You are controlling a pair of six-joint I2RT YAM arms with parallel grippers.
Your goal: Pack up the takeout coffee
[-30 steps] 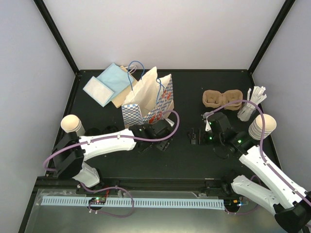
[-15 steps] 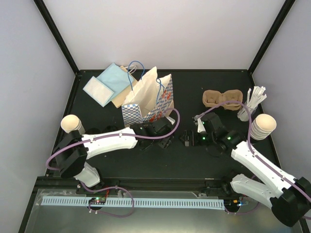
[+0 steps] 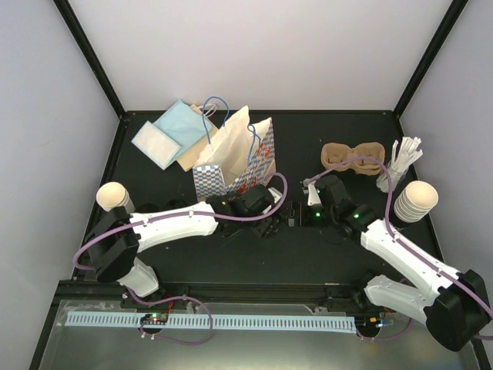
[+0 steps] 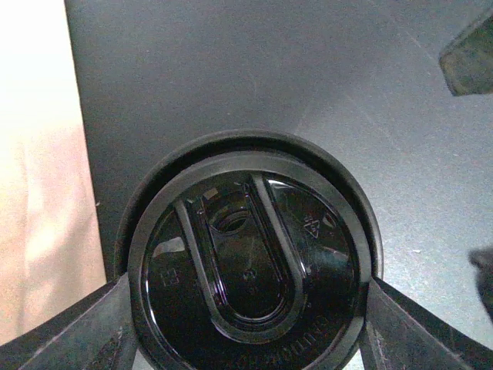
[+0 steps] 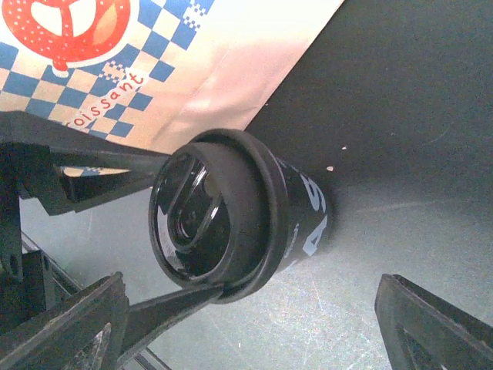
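While L arm lies low across mid-frame in top view, L gripper (image 3: 270, 221) is clamped on black lid (image 4: 250, 262), just below checked bag (image 3: 235, 158). R arm reaches in from lower right; R gripper (image 3: 295, 216) fingers are spread wide, facing lid w/o touching.

right claw (image 3: 296, 214) swung left, now beside black lid (image 4: 248, 262) in left claw (image 3: 271, 222)
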